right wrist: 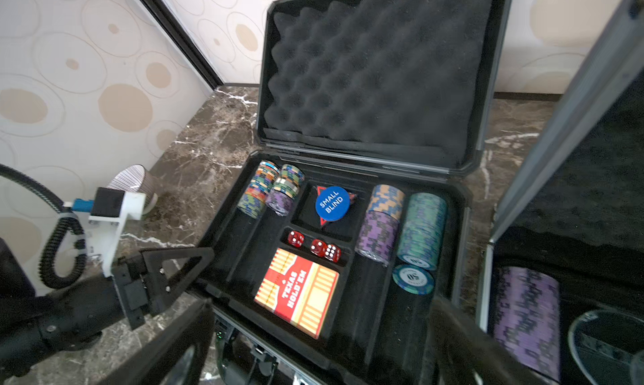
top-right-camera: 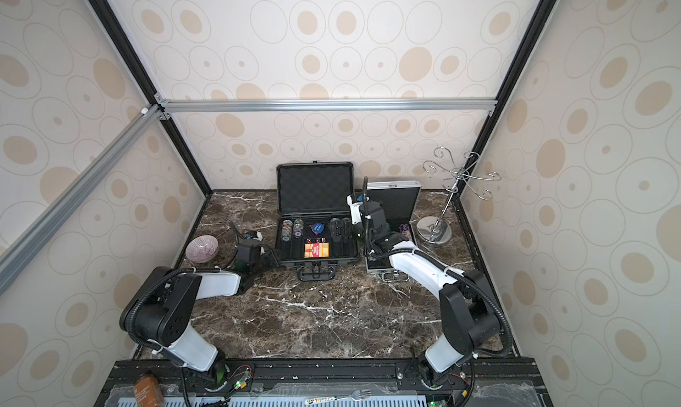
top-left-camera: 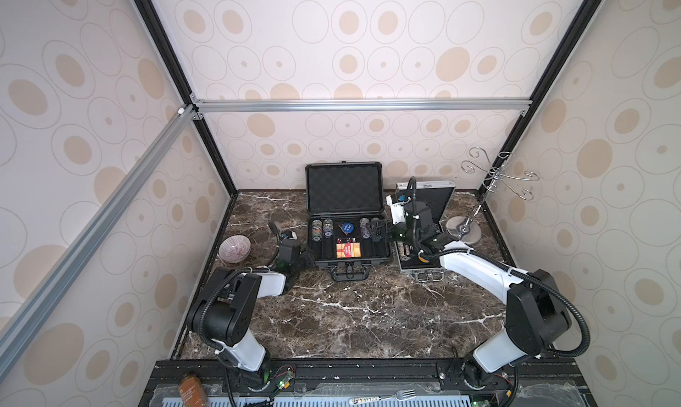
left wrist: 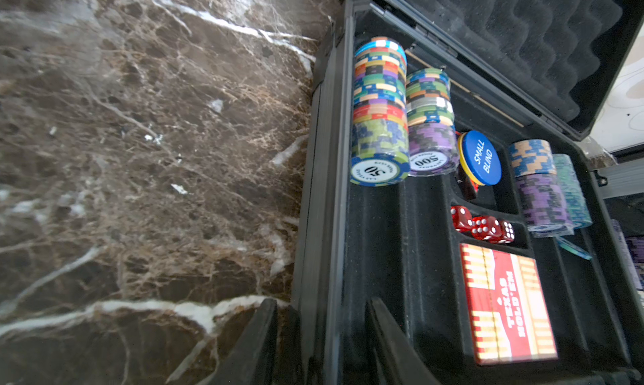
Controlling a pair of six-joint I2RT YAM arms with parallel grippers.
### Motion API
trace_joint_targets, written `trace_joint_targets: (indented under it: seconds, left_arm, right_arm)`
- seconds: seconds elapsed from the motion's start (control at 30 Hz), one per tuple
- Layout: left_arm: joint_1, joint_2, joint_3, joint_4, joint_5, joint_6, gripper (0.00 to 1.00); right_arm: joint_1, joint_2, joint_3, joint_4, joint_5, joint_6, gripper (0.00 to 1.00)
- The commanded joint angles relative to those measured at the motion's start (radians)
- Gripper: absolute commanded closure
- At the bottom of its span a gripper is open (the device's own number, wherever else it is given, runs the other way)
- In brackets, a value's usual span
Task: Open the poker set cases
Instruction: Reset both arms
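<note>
Right wrist view: the dark case (right wrist: 366, 69) below my wide, empty right gripper (top-left-camera: 379, 231) and the silver case (right wrist: 561, 129) beside it stood open; left gripper (left wrist: 322, 301), narrowly parted, straddled the dark case's wall; seemingly only withdrawal remained.

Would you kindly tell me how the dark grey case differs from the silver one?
The dark grey case is larger and matte dark; the silver case is smaller, with bright metal edges. The dark grey case sits centrally; the silver case stands to its right. Both are open, black-lined, holding chips.
</note>
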Motion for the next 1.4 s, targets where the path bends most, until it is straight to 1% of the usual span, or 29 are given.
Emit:
trace_joint_targets:
  seconds: [0.0, 0.23, 0.37, 0.57, 0.67, 0.77, 0.97, 1.13, 1.23, 1.27, 1.37]
  left_arm:
    - [0.001, 0.027, -0.041, -0.055, 0.038, -0.004, 0.57]
    - [0.001, 0.035, -0.041, -0.042, 0.047, -0.003, 0.54]
    - [0.001, 0.033, -0.051, -0.02, 0.047, -0.015, 0.52]
    - [0.001, 0.025, -0.064, 0.006, 0.047, -0.025, 0.49]
    - [0.001, 0.021, -0.068, 0.01, 0.046, -0.022, 0.46]
    - [0.002, 0.016, -0.069, 0.016, 0.049, -0.021, 0.43]
    - [0.001, -0.007, -0.084, 0.021, 0.036, -0.016, 0.37]
    - [0.001, -0.02, -0.086, 0.036, 0.037, -0.01, 0.24]
    - [0.001, -0.03, -0.085, 0.043, 0.045, -0.003, 0.08]
    - [0.001, -0.032, -0.085, 0.043, 0.046, -0.001, 0.0]
    - [0.001, -0.037, -0.087, 0.048, 0.047, 0.003, 0.0]
  right_arm:
    - [0.004, -0.042, -0.044, -0.052, 0.101, -0.077, 0.01]
    - [0.005, -0.147, -0.176, -0.029, 0.241, -0.168, 0.01]
    - [0.004, -0.201, -0.253, 0.006, 0.371, -0.229, 0.01]
    - [0.004, -0.263, -0.387, 0.134, 0.536, -0.349, 0.01]
    - [-0.004, -0.275, -0.463, 0.238, 0.587, -0.421, 0.02]
    - [-0.04, -0.272, -0.532, 0.331, 0.597, -0.451, 0.01]
    - [-0.108, -0.269, -0.604, 0.408, 0.609, -0.466, 0.01]
    - [-0.194, -0.26, -0.646, 0.484, 0.571, -0.435, 0.01]
    - [-0.234, -0.251, -0.664, 0.527, 0.542, -0.423, 0.01]
    - [-0.258, -0.248, -0.668, 0.532, 0.528, -0.416, 0.01]
    - [-0.315, -0.238, -0.683, 0.55, 0.466, -0.368, 0.01]
